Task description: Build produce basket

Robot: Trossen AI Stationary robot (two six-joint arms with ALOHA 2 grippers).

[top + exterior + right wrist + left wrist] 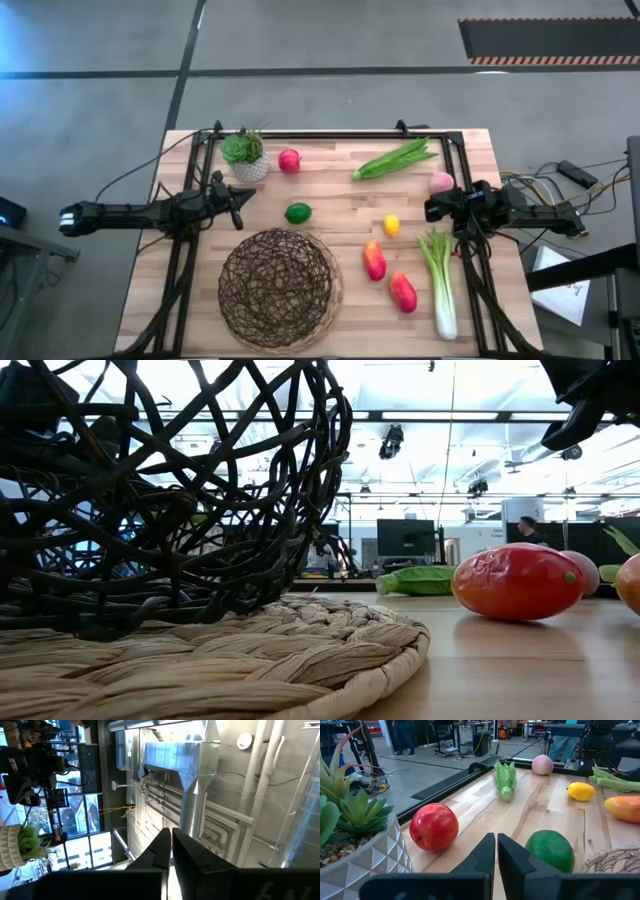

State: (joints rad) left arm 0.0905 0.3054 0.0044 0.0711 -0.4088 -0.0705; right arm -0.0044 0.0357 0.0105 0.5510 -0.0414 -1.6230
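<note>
Basket point(279, 288) at bottom middle looks empty, so it's the very start. Both grippers – left point(240, 205), right point(432, 210) – have jaws closed on nothing. Next, prob. open one & grab fruit, e.g. the lime point(298, 212).

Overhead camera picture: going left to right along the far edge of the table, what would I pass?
Potted plant → red apple → long green leafy bunch → pink peach, which sits right by the right arm's jaws.

light: bright, even – ceiling fixtures | glare: windows behind basket point(170, 500) | near weave soft – shadows faint
</note>
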